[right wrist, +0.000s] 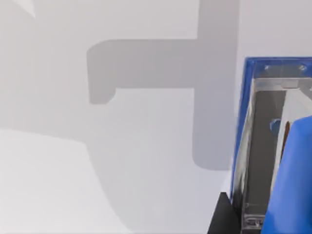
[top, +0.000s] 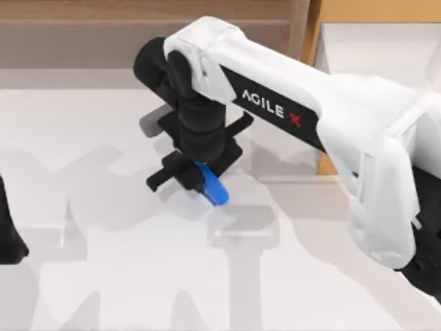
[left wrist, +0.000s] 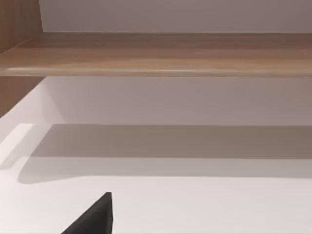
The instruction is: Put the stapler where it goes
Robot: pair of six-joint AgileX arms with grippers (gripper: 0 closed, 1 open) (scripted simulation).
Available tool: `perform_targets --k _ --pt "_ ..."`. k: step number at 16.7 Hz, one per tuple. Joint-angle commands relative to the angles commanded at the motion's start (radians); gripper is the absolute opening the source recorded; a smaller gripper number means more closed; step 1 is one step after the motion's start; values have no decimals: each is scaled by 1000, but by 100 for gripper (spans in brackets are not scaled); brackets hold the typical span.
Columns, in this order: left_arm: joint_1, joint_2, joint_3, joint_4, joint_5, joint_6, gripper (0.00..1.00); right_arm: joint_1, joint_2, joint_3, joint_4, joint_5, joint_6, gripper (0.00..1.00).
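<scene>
The right gripper [top: 195, 172] is positioned near the middle of the table [top: 103, 289], pointing down, with the stapler [top: 213, 186] between its fingers. The blue body projects from under the gripper toward the near right. In the right wrist view the stapler [right wrist: 273, 146] sits close against the camera, metal underside and blue edge visible, with a dark finger beside it. The gripper appears closed on the stapler; the contact itself is partly hidden by the wrist, so the hold is judged, not confirmed. The soft shadow beneath suggests the stapler is slightly off the surface.

Risks from this state:
- The stapler overhangs the fingers on one side. An off-centre hold may let it pivot or slip during travel.
- The smooth rounded top offers little friction; a fast swing could dislodge it.
- No marked destination is apparent nearby, so placement could end short or misaligned.

The left arm [top: 10, 234] is parked at the left table edge; I cannot tell how its gripper is set.

The table surface is plain white, matte and flat, crossed by grey arm shadows. A wooden shelf [left wrist: 156, 53] runs along the far side, with a pale wall above it.
</scene>
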Motion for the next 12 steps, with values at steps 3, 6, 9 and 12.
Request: perform_targets --k 3,6,9,12 --pt "0 0 0 0 0 0 100 0 3 49 -47 -1 -1 0" --pt "0 0 0 0 0 0 100 0 2 48 -45 -1 1 0" --pt "0 0 0 0 0 0 100 -9 -22 33 -57 10 1 0" --pt "0 0 0 0 0 0 100 -60 -111 -6 -78 41 5 0"
